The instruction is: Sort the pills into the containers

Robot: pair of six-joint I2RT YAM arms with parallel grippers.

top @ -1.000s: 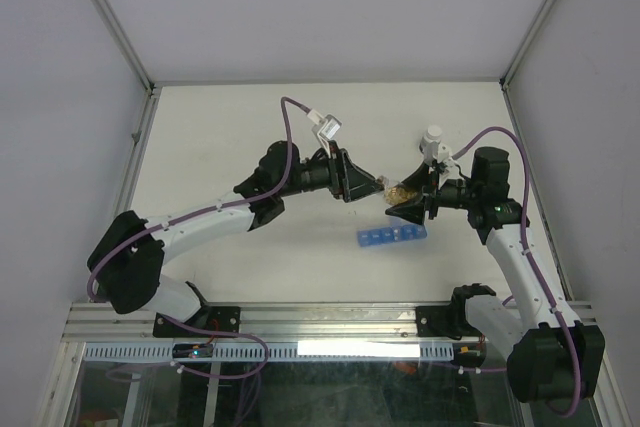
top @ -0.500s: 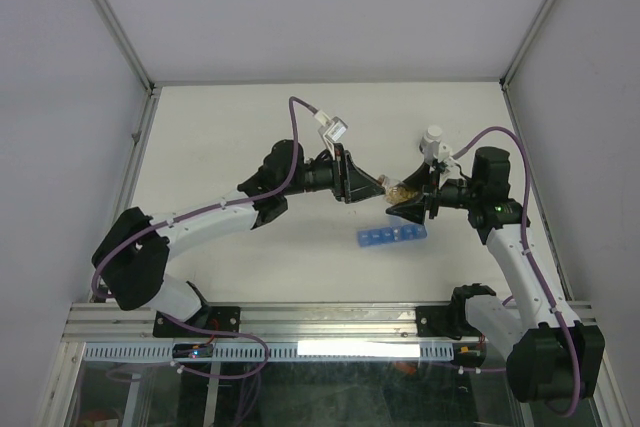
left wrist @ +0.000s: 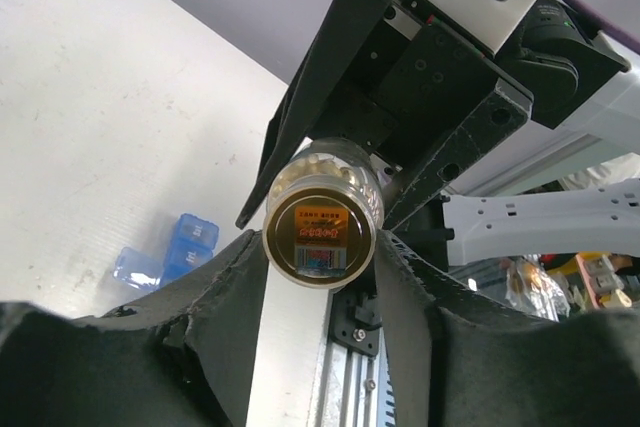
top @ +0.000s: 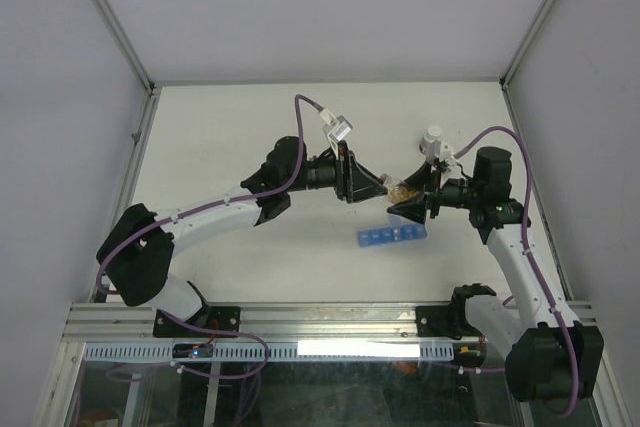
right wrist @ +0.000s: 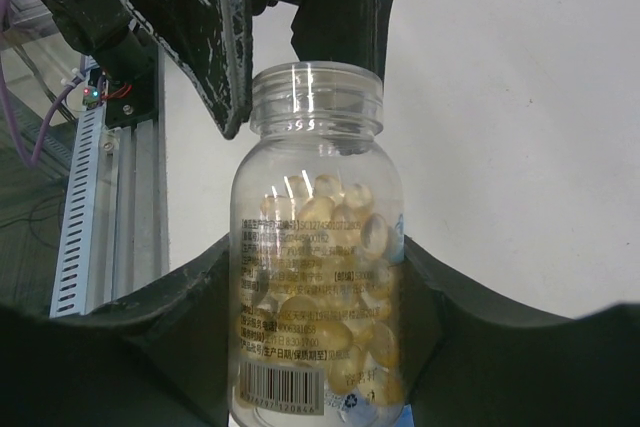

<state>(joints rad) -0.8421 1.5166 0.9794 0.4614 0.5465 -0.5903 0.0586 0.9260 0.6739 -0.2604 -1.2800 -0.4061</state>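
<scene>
My right gripper (top: 408, 203) is shut on a clear pill bottle (right wrist: 318, 247), holding it by the body above the table. Pale yellow-tan pills (right wrist: 330, 332) fill the bottle. Its neck points toward my left gripper (top: 384, 187). In the left wrist view the bottle's round gold-rimmed end with an orange label (left wrist: 322, 225) sits between my left fingertips (left wrist: 250, 252), and both tips touch its sides. The blue containers (top: 392, 237) lie flat on the table just below both grippers, and also show as a row of blue containers (left wrist: 165, 252) at the lower left.
A small white-capped bottle (top: 432, 137) stands behind the right gripper. Grey walls enclose the white table (top: 220, 137) on three sides. An aluminium rail (top: 300, 319) runs along the near edge by the arm bases.
My left gripper has moved slightly right at the bottle's end, and its jaws have narrowed around it. The right arm and the bottle have stayed where they were.
</scene>
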